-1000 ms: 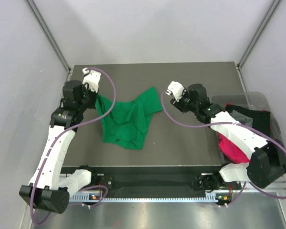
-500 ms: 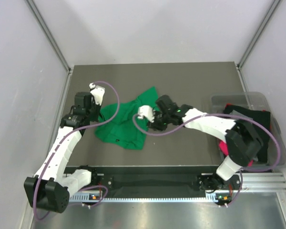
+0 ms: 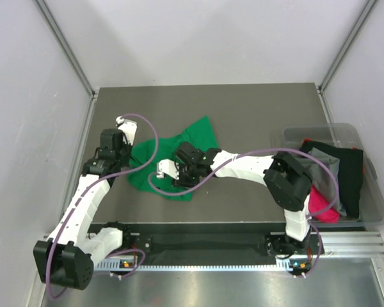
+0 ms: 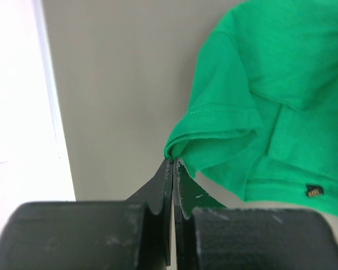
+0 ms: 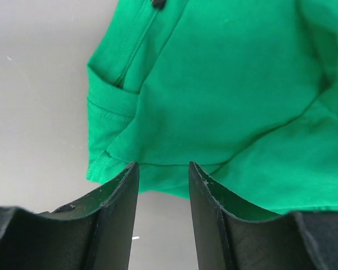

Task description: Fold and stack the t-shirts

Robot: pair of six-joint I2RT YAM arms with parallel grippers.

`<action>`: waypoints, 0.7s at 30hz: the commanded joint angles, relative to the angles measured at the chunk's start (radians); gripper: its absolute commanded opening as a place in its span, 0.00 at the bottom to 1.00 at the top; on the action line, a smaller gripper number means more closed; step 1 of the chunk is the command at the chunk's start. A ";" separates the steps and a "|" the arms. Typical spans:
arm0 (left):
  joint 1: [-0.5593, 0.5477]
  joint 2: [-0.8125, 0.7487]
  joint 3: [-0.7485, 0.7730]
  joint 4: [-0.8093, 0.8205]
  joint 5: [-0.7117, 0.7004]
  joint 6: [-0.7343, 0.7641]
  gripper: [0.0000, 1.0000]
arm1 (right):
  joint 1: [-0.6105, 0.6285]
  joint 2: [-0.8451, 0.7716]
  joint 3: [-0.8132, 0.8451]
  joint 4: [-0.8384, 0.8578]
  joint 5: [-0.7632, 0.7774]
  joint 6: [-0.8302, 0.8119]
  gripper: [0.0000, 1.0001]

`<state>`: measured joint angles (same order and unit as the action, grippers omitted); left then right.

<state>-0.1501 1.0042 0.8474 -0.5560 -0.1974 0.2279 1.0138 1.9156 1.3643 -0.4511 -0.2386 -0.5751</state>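
Now a bright green soft t-shirt [image 3: 198,133] lies crumpled on the grey flat table [image 3: 262,105], nearer its left edge. The left gripper [image 4: 173,163] has its jaws pinched together on a sleeve hem. The right gripper [image 5: 163,166] hangs over the shirt's near edge, jaws apart. Other shirts [image 3: 345,167] fill a clear plastic bin [image 3: 294,131] by the right edge.
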 commanded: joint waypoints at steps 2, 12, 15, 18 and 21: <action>0.056 -0.009 0.002 0.077 -0.034 -0.056 0.00 | 0.040 0.013 0.059 -0.008 -0.004 0.012 0.41; 0.130 0.017 0.018 0.050 0.050 -0.082 0.00 | 0.091 0.010 0.096 -0.041 -0.019 0.012 0.41; 0.133 0.017 0.019 0.053 0.052 -0.084 0.00 | 0.103 0.028 0.091 -0.041 -0.005 0.011 0.41; 0.136 0.016 0.022 0.051 0.055 -0.087 0.00 | 0.105 0.058 0.101 -0.040 0.004 0.015 0.40; 0.136 0.011 0.019 0.048 0.058 -0.084 0.00 | 0.106 0.083 0.116 -0.049 0.015 0.017 0.33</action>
<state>-0.0204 1.0237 0.8471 -0.5320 -0.1524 0.1551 1.1080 1.9686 1.4300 -0.4976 -0.2306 -0.5713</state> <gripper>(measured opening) 0.011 0.373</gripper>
